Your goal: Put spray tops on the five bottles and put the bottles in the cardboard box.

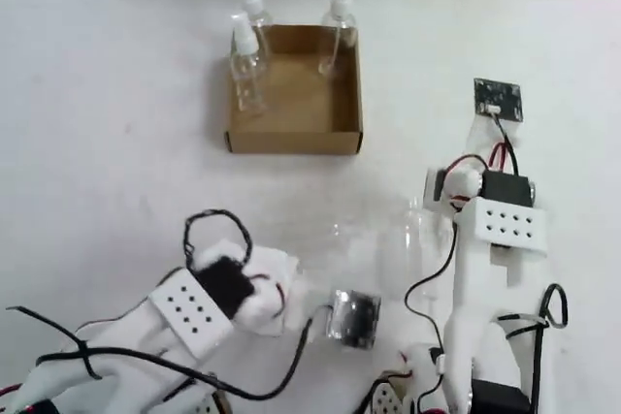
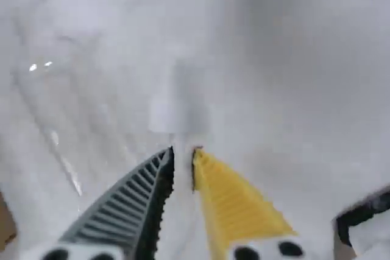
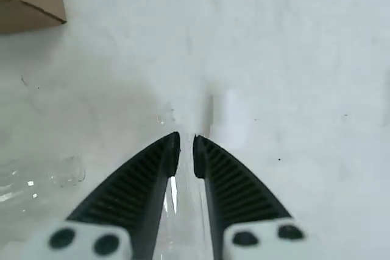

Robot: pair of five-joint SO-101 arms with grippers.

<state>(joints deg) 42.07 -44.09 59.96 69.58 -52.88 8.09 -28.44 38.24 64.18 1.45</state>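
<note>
Left gripper (image 2: 183, 150): jaws nearly together, white spray top (image 2: 173, 106) just past the tips; gripped or not, I cannot tell
Right gripper (image 3: 186, 139): jaws narrow, clear glint between them
Loose bottle (image 1: 412, 239): lying beside the right gripper
Done: three topped bottles (image 1: 247, 70) in the cardboard box (image 1: 291, 139), well beyond both grippers
Left: two bottles, I judge
Views: from overhead, the box count; from the wrists, the jaw gaps

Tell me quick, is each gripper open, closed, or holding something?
Left grey-and-yellow gripper: closed; contents cannot be told.
Right black gripper: closed; contents cannot be told.
</note>
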